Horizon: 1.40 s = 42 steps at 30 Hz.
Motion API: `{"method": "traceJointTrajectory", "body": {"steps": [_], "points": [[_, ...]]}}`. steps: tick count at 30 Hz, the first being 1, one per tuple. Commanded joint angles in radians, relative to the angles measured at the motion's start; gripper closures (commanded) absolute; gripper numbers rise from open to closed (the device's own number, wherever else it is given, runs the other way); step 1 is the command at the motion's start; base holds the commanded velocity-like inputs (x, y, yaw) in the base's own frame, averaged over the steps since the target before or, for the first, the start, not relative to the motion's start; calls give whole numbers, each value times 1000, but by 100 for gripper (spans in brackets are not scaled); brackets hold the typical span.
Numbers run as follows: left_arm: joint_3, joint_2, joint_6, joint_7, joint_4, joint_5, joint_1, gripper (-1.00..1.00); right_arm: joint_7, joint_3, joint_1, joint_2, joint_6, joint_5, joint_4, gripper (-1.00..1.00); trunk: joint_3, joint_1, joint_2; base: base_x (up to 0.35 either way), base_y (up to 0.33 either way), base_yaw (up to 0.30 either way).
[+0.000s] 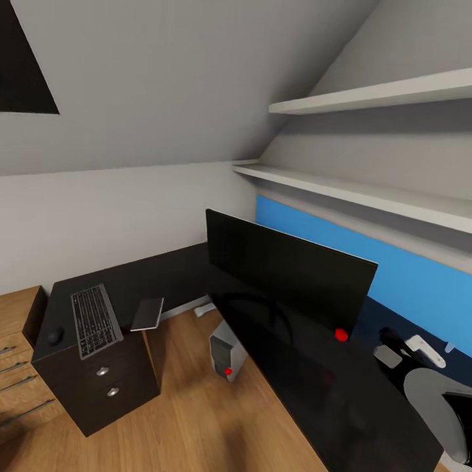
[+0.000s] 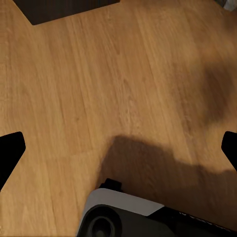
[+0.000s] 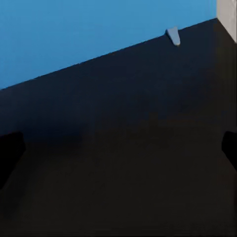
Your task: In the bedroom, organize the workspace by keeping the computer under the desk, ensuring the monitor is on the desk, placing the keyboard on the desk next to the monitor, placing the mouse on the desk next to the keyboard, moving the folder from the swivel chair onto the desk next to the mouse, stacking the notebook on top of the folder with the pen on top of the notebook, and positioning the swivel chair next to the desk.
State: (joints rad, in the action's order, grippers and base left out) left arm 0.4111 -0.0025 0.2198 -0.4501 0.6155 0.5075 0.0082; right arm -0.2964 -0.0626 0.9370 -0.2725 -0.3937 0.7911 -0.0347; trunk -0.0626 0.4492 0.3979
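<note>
The glossy black desk [image 1: 177, 272] bends round the room's corner. The wide black monitor [image 1: 288, 275] stands on its right wing. On the left wing lie the keyboard [image 1: 95, 320], the dark mouse [image 1: 54, 336] to its left and the dark grey notebook [image 1: 147, 314] to its right, at the desk's edge. The grey computer [image 1: 226, 354] stands on the floor under the desk. A small pale sliver [image 3: 173, 35], perhaps the pen, lies by the blue wall panel. My right gripper [image 3: 118, 150] hangs open over the desk top. My left gripper [image 2: 118, 148] is open above the wood floor. Folder and swivel chair are out of view.
A black drawer unit [image 1: 105, 380] carries the desk's left end, with a light-wood drawer unit beside it. Two white wall shelves [image 1: 367, 190] run above the blue panel [image 1: 419, 282]. The sloped ceiling comes down low behind the desk. My right arm [image 1: 432, 393] reaches over the desk's right end.
</note>
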Motion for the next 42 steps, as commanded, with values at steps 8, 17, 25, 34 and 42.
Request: {"method": "traceJointTrajectory", "body": {"steps": [8,17,25,34,42], "points": [[5,11,6,-7,2,13,-1,-100,-1,-21,1,-63,153,195,-5,-100,-2,1,2,29,229,0],[5,11,6,-5,3,13,-1,-100,6,-23,1,-113,164,206,-8,-100,-2,1,2,239,-37,-4],[6,7,6,-4,1,13,-1,-100,48,-20,1,-122,159,203,-8,-100,-2,1,2,94,-56,-1],[6,7,6,0,1,11,-1,-100,64,-20,1,-141,179,204,-9,-100,-2,1,2,146,-3,0],[8,7,6,2,1,11,-1,-100,99,-15,1,-142,194,196,-15,-100,-2,1,2,70,0,0]]}}
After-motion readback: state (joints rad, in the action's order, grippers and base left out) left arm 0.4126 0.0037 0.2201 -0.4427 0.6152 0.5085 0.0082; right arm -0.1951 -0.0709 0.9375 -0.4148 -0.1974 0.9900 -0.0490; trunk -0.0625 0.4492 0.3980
